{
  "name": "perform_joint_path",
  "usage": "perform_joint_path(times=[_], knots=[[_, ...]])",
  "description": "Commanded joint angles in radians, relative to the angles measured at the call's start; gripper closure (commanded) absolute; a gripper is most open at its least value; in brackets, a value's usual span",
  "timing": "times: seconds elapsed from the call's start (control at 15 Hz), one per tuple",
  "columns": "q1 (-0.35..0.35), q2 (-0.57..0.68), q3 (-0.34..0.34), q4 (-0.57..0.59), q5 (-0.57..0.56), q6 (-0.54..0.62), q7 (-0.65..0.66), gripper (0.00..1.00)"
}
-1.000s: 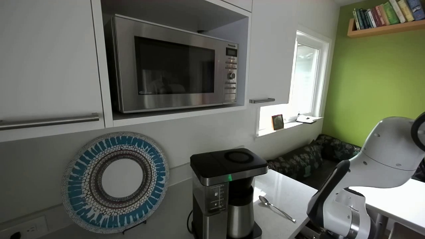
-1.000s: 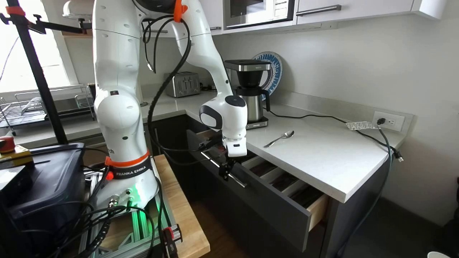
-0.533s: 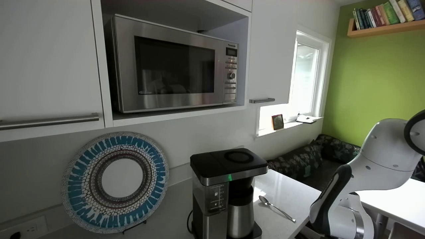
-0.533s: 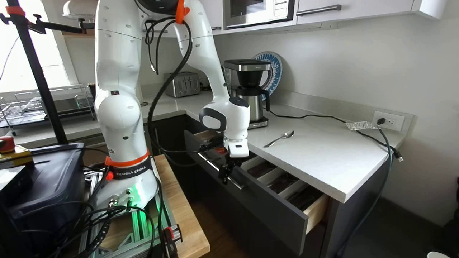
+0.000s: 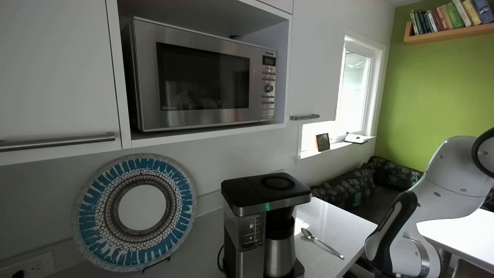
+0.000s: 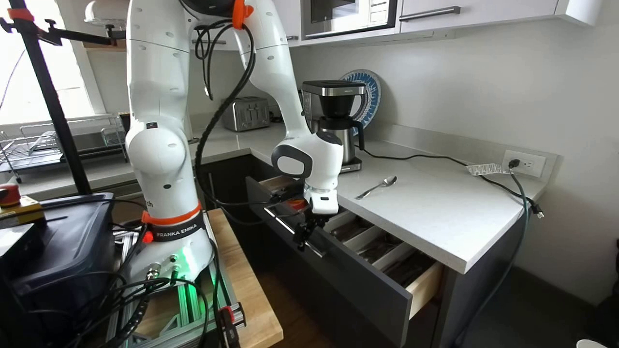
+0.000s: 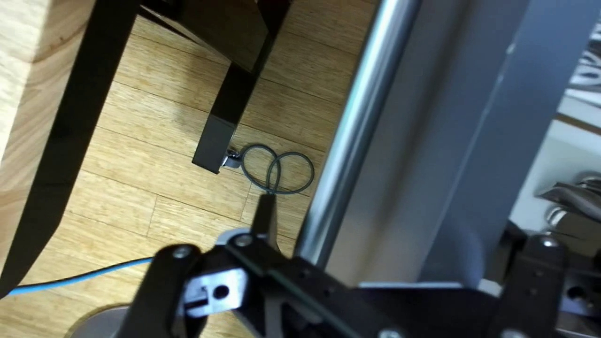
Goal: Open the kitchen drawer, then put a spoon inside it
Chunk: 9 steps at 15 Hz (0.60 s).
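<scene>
The dark grey drawer (image 6: 358, 282) is partly open below the counter, with its compartments showing. It also shows in the wrist view (image 7: 450, 141). The silvery spoon (image 6: 377, 187) lies on the white counter in front of the coffee maker; it also shows in an exterior view (image 5: 322, 243) and is out of the wrist view. My gripper (image 6: 308, 229) points down at the drawer front. In the wrist view the gripper (image 7: 387, 225) is open, one finger outside the metal handle (image 7: 357, 126), the other on the drawer's inner side. Whether a finger touches the drawer is unclear.
The coffee maker (image 6: 338, 140) stands on the counter (image 6: 425, 203) close to the arm. Utensils (image 7: 575, 202) lie in the drawer. A wooden robot table (image 6: 246, 290) is opposite the drawer. A cable (image 6: 232, 203) hangs along the arm.
The drawer has slid a little farther out of the cabinet. The gripper has moved outward with the drawer front, and the hand has tilted slightly. The spoon has not moved.
</scene>
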Motion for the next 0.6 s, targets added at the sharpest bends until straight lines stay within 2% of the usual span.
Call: perform_joint_path(times=[0.0,0.33,0.53], knots=[[-0.036,-0.076,-0.015,-0.033,-0.118,-0.088,0.078,0.00],[-0.068,-0.130,-0.031,-0.018,-0.265,-0.205,0.147,0.00],[-0.097,-0.186,-0.026,-0.028,-0.277,-0.142,0.149,0.00]])
